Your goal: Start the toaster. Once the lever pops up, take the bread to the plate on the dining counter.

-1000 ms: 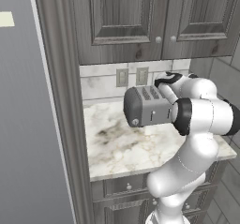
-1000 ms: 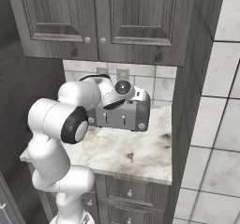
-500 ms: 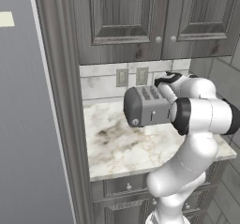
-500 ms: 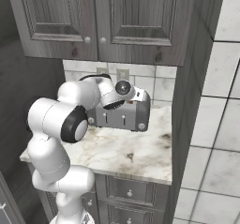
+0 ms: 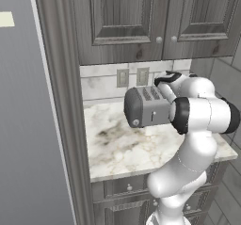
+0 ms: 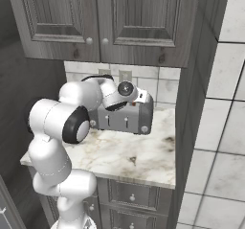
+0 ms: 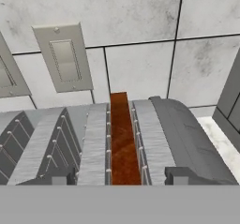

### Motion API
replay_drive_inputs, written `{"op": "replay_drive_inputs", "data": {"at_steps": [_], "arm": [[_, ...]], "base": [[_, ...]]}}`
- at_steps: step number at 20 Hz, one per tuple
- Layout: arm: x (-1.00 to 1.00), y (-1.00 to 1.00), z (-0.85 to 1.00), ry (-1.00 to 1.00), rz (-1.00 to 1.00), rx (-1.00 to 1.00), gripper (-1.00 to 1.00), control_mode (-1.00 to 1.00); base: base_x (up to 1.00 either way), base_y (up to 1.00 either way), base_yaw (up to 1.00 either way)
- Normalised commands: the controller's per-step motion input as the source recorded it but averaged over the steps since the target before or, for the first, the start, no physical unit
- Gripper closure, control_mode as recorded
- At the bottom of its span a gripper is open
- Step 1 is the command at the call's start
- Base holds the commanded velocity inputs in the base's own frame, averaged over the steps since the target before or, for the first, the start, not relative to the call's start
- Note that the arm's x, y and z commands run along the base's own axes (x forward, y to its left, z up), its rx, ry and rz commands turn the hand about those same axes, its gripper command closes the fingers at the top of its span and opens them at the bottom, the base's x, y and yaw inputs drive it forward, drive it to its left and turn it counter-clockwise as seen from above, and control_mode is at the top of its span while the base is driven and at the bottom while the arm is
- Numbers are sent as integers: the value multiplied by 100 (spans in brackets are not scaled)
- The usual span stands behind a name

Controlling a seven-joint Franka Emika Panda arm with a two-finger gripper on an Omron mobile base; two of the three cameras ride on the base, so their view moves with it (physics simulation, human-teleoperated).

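Dark grey panelled cabinets hang over a short white marble wall counter (image 5: 141,144) with brown-grey veins, tiled backsplash behind with two grey wall switch plates (image 7: 64,59). On that counter, pushed toward the backsplash, sits the boxy dark-grey metal four-slot toaster (image 5: 146,107), round knob and small levers on its long front side. Both base views show the white Franka arm bent over the toaster's top, wrist hiding the far end of the slots. Hand view looks down along the slots: the brown bread slice (image 7: 123,143) with darker crust stands on edge in a slot, top edge above the slot walls, roughly centred between the two dark fingertips of the two-finger gripper (image 7: 119,176). Fingertips stand one each side of the bread's slot, apart from the crust, so jaws are partly open with a visible gap and nothing gripped yet. Step in hand, judged: picking the toasted bread out of the toaster; lever state can't be told from these views. Next move likely calls for pinching the slice's faces squarely, lifting straight up clear of the slot wires, then carrying it off to the plate on the dining counter. Risk: a skewed pinch scrapes the slot guards or the thin slice slips.
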Motion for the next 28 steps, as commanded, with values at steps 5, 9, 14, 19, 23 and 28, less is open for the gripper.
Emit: {"op": "replay_drive_inputs", "data": {"at_steps": [5, 9, 14, 19, 23, 28], "arm": [[0, 0, 0, 0, 0, 0, 100, -100], [0, 0, 0, 0, 0, 0, 100, -100], [0, 0, 0, 0, 0, 0, 100, -100], [0, 0, 0, 0, 0, 0, 100, -100], [0, 0, 0, 0, 0, 0, 100, -100], [0, 0, 0, 0, 0, 0, 100, -100]], "base": [[0, 0, 0], [0, 0, 0], [0, 0, 0], [0, 0, 0], [0, 0, 0], [0, 0, 0]]}}
